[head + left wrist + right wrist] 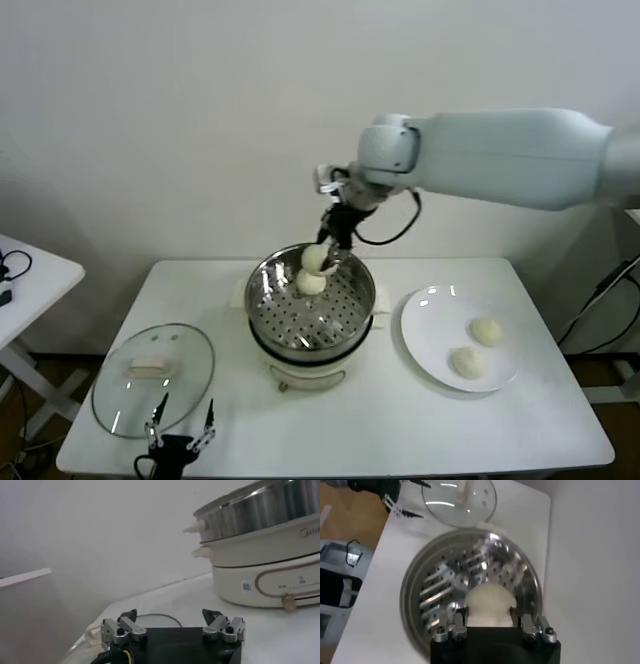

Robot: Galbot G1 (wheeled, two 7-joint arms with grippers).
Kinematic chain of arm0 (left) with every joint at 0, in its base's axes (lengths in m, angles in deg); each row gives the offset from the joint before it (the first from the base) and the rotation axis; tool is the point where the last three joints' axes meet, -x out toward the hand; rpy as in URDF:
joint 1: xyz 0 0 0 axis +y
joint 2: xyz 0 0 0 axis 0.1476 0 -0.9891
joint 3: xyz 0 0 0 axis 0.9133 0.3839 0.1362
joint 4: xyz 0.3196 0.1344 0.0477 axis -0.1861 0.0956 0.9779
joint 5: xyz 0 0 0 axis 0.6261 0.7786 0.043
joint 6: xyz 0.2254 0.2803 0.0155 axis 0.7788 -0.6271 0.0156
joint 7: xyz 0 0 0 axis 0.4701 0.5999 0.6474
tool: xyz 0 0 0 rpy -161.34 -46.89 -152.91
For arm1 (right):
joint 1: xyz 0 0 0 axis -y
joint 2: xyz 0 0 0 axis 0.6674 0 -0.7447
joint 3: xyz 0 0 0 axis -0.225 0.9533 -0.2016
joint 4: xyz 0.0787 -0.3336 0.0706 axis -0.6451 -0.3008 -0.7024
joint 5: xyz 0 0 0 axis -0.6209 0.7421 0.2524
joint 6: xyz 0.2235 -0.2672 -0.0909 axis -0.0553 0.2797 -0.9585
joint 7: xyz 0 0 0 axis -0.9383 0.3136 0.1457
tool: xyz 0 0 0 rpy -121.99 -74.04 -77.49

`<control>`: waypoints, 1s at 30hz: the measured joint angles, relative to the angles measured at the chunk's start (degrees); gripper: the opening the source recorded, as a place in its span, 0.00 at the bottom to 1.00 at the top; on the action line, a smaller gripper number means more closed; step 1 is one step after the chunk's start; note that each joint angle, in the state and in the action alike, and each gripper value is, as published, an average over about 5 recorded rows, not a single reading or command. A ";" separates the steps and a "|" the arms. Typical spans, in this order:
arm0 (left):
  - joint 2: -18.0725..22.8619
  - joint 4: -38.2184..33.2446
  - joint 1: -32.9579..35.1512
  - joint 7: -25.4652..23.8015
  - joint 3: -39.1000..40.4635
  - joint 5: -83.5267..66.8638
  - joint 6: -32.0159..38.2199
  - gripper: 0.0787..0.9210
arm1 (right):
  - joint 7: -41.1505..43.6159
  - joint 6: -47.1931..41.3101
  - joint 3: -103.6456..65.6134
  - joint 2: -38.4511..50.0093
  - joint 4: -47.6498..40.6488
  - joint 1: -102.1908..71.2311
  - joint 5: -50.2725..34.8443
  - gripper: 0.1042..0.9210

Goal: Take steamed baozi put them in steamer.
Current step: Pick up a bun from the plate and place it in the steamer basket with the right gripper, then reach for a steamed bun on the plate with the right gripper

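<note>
The steel steamer (345, 320) stands on its cream base mid-table. My right gripper (330, 245) hangs over its far side, shut on a cream-white baozi (316, 257). In the right wrist view this baozi (487, 602) sits between the fingers (458, 622) above the perforated floor (440, 590). A second baozi (311, 284) lies in the steamer just below it. Two more baozi (486, 330) (467, 362) lie on the white plate (425, 330) to the right. My left gripper (181, 432) is parked open and empty at the front left edge; it also shows in the left wrist view (172, 617).
The round glass lid (110, 395) lies flat at the table's front left, just beyond my left gripper. The steamer's base (270, 580) rises to one side in the left wrist view. A small white side table (25, 275) stands off to the left.
</note>
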 measured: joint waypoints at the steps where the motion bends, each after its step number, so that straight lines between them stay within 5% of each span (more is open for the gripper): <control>1: 0.00 -0.13 0.02 -0.03 0.00 -0.04 -0.04 0.88 | -0.17 -0.14 -0.47 -1.29 -0.93 -1.00 0.23 0.59; 18: -0.03 -2.31 0.39 -0.37 0.35 -1.32 -0.50 0.88 | -2.38 -0.87 -2.38 -14.52 -13.56 -16.15 8.63 0.59; 30: -0.34 -3.14 0.75 -0.48 -0.17 -1.74 -0.57 0.88 | 0.92 1.76 -0.16 -12.25 -11.55 -12.56 7.84 0.87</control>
